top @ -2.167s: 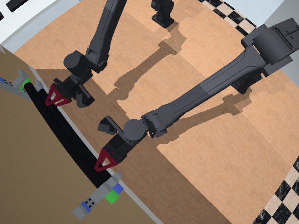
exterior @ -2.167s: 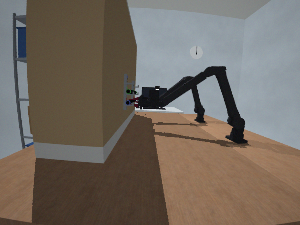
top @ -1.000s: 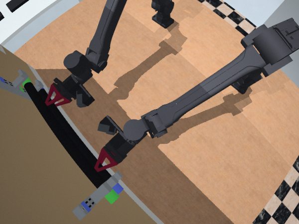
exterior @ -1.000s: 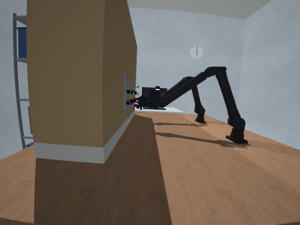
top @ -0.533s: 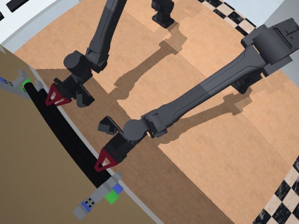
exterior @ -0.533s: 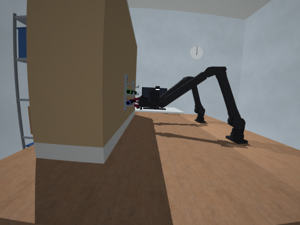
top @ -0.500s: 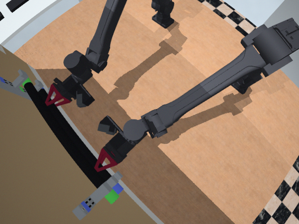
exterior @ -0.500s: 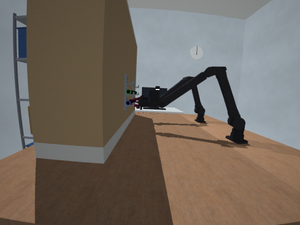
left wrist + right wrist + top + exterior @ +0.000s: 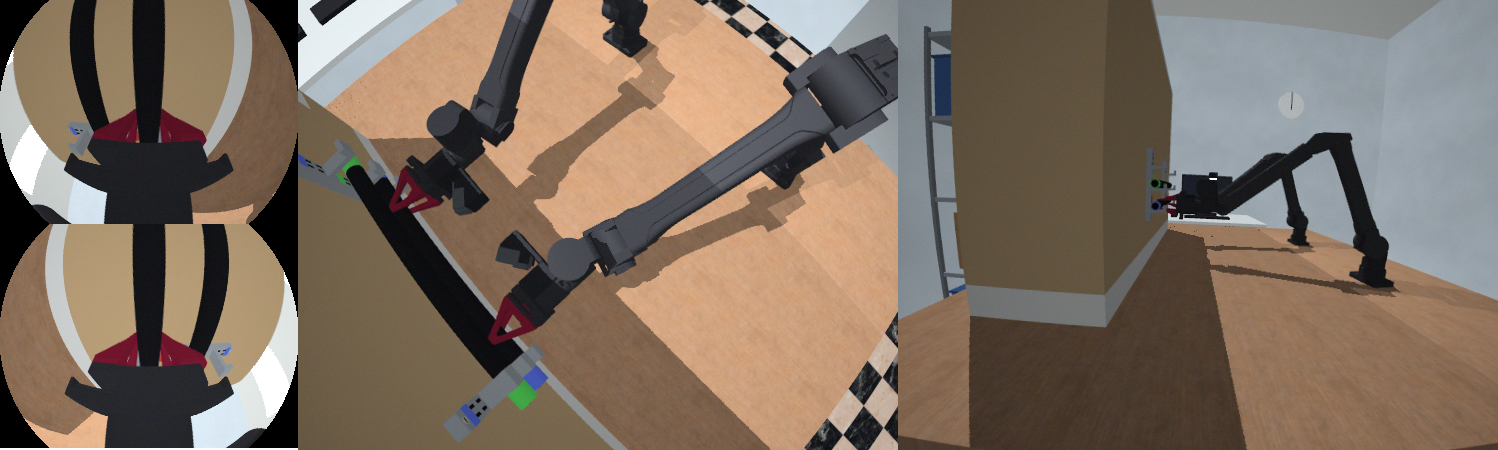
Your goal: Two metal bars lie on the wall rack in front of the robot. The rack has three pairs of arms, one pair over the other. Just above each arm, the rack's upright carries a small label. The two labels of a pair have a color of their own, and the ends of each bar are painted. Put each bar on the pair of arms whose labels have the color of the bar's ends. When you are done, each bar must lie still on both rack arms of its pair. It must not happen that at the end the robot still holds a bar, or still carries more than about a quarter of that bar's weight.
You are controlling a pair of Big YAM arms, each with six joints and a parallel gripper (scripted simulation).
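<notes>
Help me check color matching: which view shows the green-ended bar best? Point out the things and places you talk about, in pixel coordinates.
The top view: it alone shows both painted ends of the green-ended bar [image 9: 417,250] [image 9: 1155,183] [image 9: 82,45] [image 9: 216,269], plus much of its black length. The exterior view shows mainly its near end, above the blue one. Both wrist views show only a black stretch beside the gripped bar.

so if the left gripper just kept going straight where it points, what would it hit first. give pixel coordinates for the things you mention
The left gripper [image 9: 491,341] [image 9: 1161,203] [image 9: 148,112] is shut on the blue-ended bar [image 9: 535,378] [image 9: 1155,205] [image 9: 149,55] [image 9: 149,279]; past that, probably the tan wall [image 9: 373,300] [image 9: 1133,100] [image 9: 200,65] [image 9: 90,279], though the gap is hard to judge.
</notes>
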